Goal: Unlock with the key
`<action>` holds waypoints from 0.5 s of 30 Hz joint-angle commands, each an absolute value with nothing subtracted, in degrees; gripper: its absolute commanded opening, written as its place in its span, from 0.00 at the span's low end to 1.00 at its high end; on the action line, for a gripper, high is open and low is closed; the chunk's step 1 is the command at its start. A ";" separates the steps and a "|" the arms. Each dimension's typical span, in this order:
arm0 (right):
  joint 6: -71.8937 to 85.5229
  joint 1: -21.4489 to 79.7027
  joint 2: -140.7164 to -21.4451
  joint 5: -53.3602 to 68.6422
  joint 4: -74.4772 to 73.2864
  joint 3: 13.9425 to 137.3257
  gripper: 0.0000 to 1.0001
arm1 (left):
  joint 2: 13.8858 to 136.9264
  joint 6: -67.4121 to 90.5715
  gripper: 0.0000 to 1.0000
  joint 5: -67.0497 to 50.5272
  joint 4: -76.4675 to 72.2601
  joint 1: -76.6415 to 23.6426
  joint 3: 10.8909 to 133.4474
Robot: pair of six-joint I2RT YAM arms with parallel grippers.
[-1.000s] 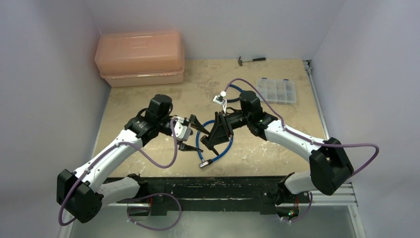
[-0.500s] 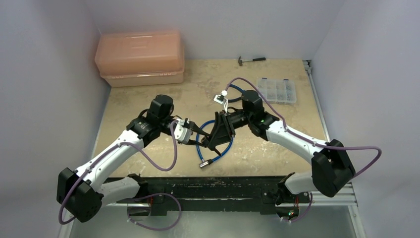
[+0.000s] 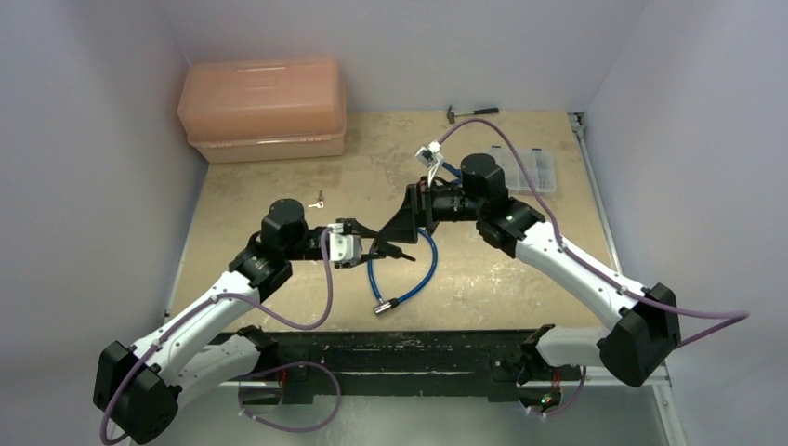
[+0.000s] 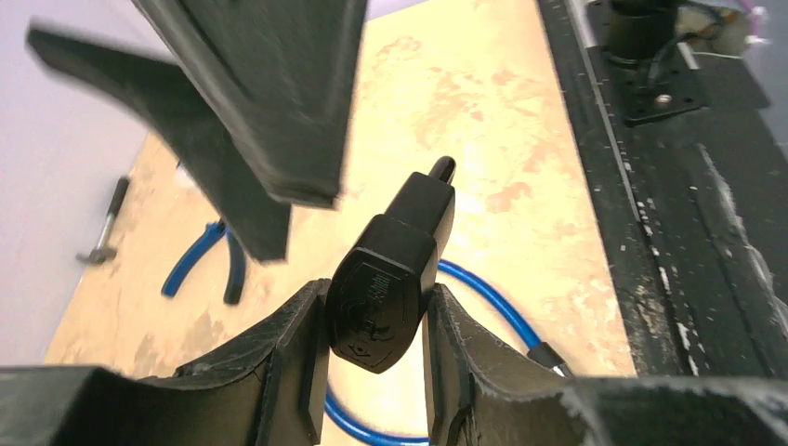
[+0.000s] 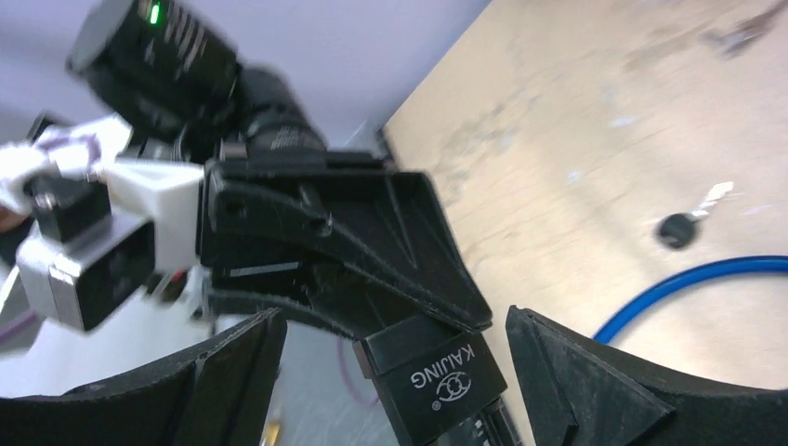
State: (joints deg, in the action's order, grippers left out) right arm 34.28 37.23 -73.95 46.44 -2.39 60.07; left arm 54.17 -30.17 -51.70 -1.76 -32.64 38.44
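Note:
The black object (image 4: 390,269) is clamped at its body between the fingers of my left gripper (image 4: 372,297), held above the table. In the right wrist view the same object (image 5: 437,372), marked KAJING, sits between the wide-open fingers of my right gripper (image 5: 395,321) without touching them. From above, the left gripper (image 3: 376,246) and right gripper (image 3: 395,240) meet over the blue cable (image 3: 409,279). The key (image 3: 318,199), tiny with a black head, lies loose on the table left of both grippers; it also shows as the key (image 5: 683,226) beyond the cable.
An orange lidded box (image 3: 265,107) stands at the back left. A small hammer (image 3: 472,112) lies at the back edge, and a clear parts organizer (image 3: 530,172) at the back right. Blue-handled pliers (image 4: 209,265) lie behind the right gripper. The black rail (image 3: 400,348) runs along the near edge.
My left gripper has shut on the black object. My right gripper has opened wide and moved up and toward the back of the table. The left arm has shifted, and the key now shows on the table.

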 commanded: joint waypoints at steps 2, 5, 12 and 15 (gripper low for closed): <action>34.39 37.35 -70.49 25.68 -9.88 63.17 0.99 | 52.57 -21.99 0.00 -41.39 -17.56 -32.59 36.41; 38.39 37.29 -70.82 19.01 -13.88 64.54 0.99 | 52.54 -17.97 0.00 -36.46 -23.60 -32.61 34.68; 59.21 38.26 -74.90 -2.61 -35.64 73.66 0.99 | 52.58 -16.14 0.00 -28.61 -33.18 -33.61 30.22; 68.24 39.64 -74.52 -5.01 -38.30 74.00 0.99 | 52.65 -19.59 0.00 -23.23 -33.02 -35.06 28.66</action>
State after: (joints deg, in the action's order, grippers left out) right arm 52.77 37.89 -75.37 4.99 -29.41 71.59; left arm 53.87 -18.04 -30.85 -22.79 -33.41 29.41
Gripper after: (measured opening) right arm 0.987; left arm 0.379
